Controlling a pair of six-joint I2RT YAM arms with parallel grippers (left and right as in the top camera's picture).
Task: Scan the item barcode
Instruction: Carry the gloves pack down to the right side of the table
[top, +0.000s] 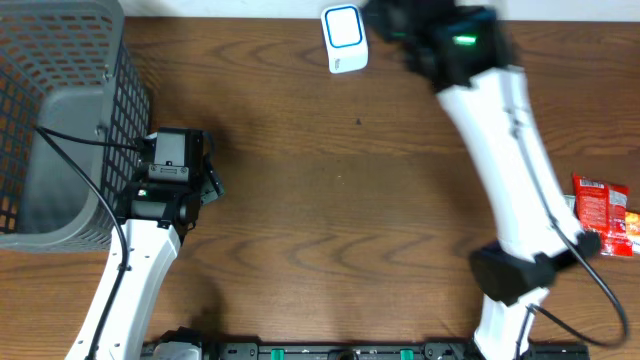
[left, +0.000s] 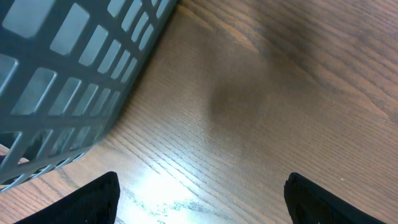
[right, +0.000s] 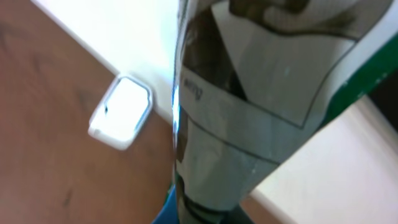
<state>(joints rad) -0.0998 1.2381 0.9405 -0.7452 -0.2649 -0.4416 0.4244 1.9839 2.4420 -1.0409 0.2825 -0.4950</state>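
Brown wood-grain table (top: 320, 220) w/ white strip (top: 230, 8) along far edge, light glare (left: 161, 180) on wood.

basket (top: 130, 95): 1 | scanner (top: 344, 38): 1 | red packet (top: 600, 210): 1 | pouch (right: 249, 124): 1

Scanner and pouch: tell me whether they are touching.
Apart. The right wrist view shows a clear gap between the white scanner and the edge of the pouch in the foreground.
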